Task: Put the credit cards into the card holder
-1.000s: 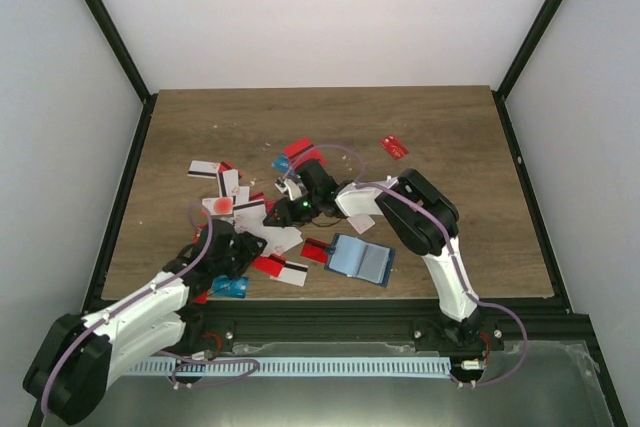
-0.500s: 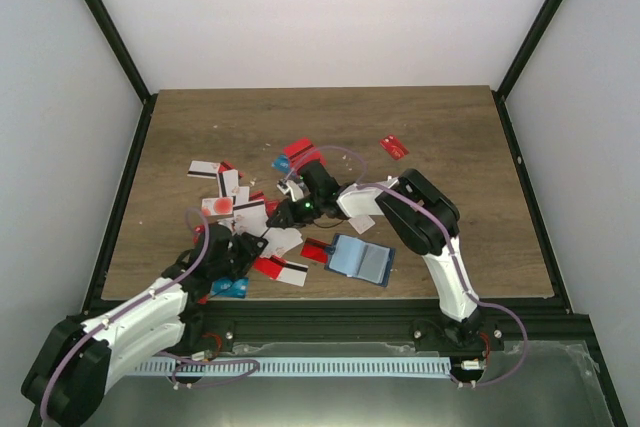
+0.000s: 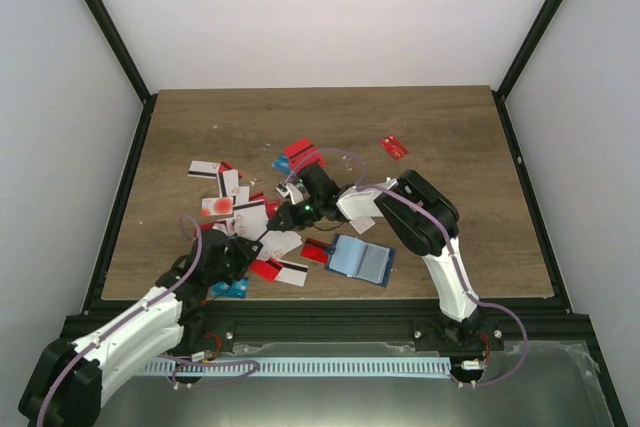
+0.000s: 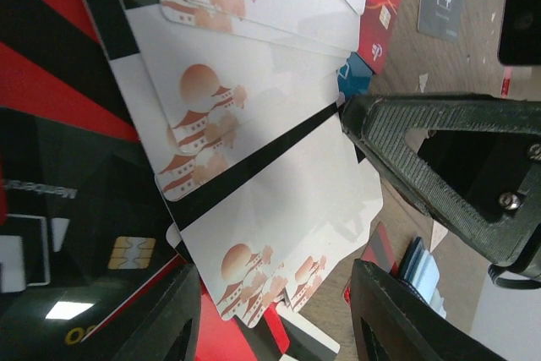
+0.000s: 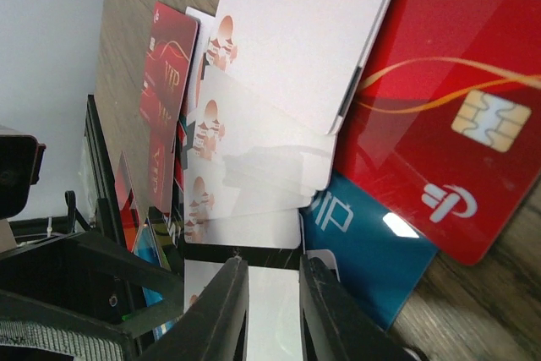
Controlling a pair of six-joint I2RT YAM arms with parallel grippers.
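Observation:
The credit cards (image 3: 250, 212) lie scattered and overlapping at the table's middle left, red, white, blue and dark. The card holder (image 3: 360, 260) lies open to their right, light blue inside. My left gripper (image 3: 230, 253) hovers open over white pagoda-print cards (image 4: 279, 209), its fingers (image 4: 169, 319) half apart. My right gripper (image 3: 287, 211) is low over the pile; its jaws (image 5: 275, 310) stand narrowly open above a white card with a black stripe (image 5: 275, 331). A red chip card (image 5: 448, 124) and a blue card (image 5: 372, 251) lie beside it.
A lone red card (image 3: 394, 147) lies apart at the back right. More cards (image 3: 205, 169) reach toward the left edge, and a blue one (image 3: 232, 289) sits near the front rail. The right arm's black body (image 4: 448, 166) fills the left wrist view's right side.
The right gripper's jaws have narrowed over the striped white card. The left arm has drawn back a little toward the front edge, its jaws still apart.

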